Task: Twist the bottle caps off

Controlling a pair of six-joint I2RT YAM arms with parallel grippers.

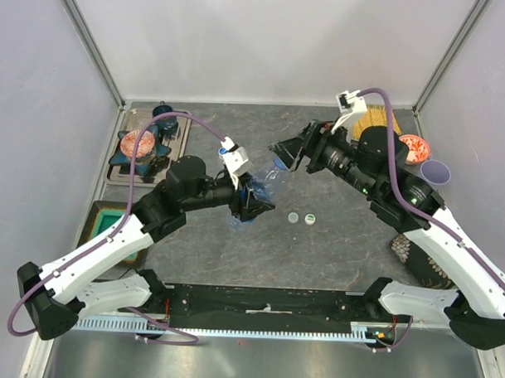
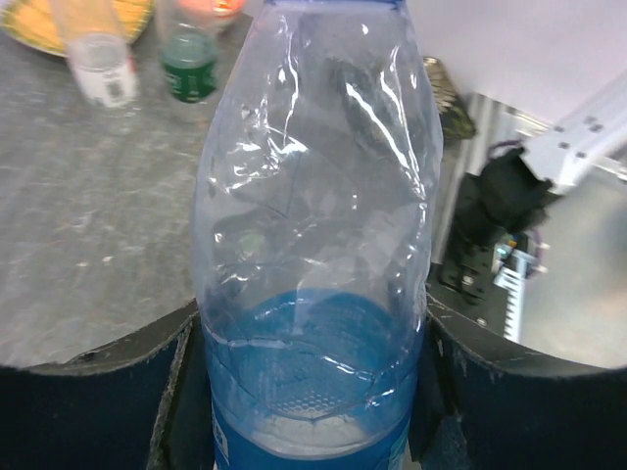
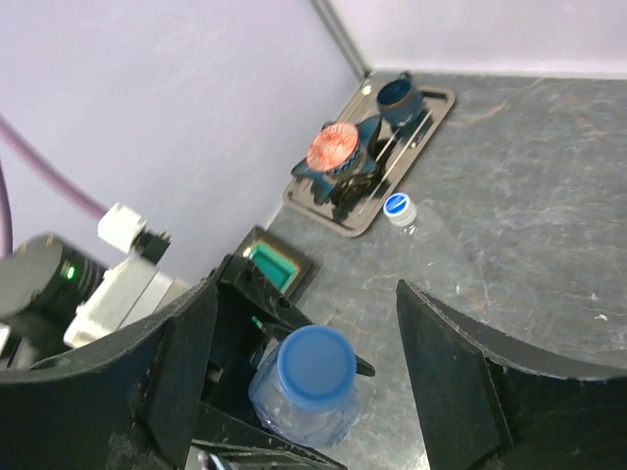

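Left gripper [image 1: 254, 202]: closed on the blue-labelled bottle [image 2: 313, 245]. In the left wrist view both fingers [image 2: 108, 392] are pressed against the blue band low on its body. The bottle is held off the table [image 1: 342, 242] near the middle, tilted with its neck toward the right arm. The clear upper body is dented and creased.

Right gripper [image 3: 309, 294]: jaws spread wide. In the right wrist view the blue cap [image 3: 315, 365] of the held bottle is seen between the two fingers [image 3: 470, 382], with a gap on each side and no contact. The cap is seated on the neck.

Two small round caps [image 1: 301, 217] are noted lying side by side on the table, just right of the held bottle.

A green-labelled bottle [image 2: 189, 64] and a short bottle [image 2: 98, 69] with a white label are seen standing near a yellow plate [image 2: 39, 24]; whether they are capped cannot be told, as they are blurred. A small clear bottle [image 3: 399, 208] with a blue cap is seen near the metal tray [image 3: 443, 100] of dishes at the left. A lilac cup [image 1: 436, 172] is noted at the right edge.
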